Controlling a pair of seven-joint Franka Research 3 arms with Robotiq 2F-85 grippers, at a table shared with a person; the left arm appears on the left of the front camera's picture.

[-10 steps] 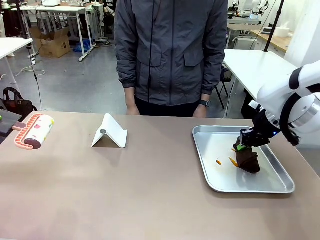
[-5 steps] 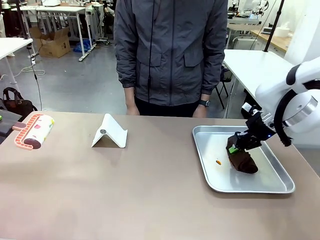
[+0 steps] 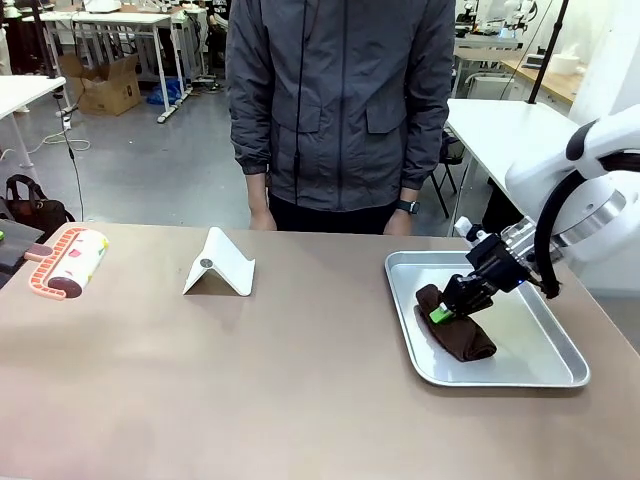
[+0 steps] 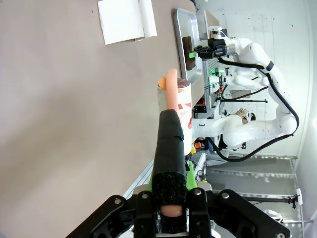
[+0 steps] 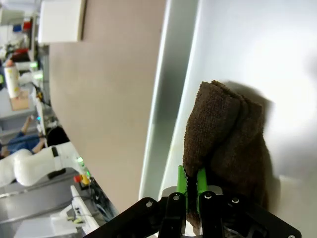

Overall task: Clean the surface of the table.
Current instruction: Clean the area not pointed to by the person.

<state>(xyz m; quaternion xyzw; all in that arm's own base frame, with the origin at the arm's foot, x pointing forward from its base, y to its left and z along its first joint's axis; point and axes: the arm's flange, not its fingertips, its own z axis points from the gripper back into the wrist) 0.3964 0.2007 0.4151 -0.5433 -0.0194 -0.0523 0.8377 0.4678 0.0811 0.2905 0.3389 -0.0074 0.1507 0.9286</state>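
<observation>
Seemingly wiping the tray, the right gripper (image 3: 440, 313) pinches the brown cloth (image 3: 468, 342) in the tray (image 3: 535, 335), with the table (image 3: 250, 380) spreading beside it. Next, probably, it keeps wiping inside the tray. The left gripper (image 4: 171, 198) clamps a roller (image 4: 170, 119).

Metal tray (image 3: 545, 325) far right, brown cloth (image 3: 462, 338) bunched inside near its left wall. White folded stand (image 3: 222, 264) left of centre. Lint roller (image 3: 68, 262) at far left. Person in grey jacket (image 3: 340, 100) standing opposite. Cardboard box (image 3: 110, 88) on the floor behind.
</observation>
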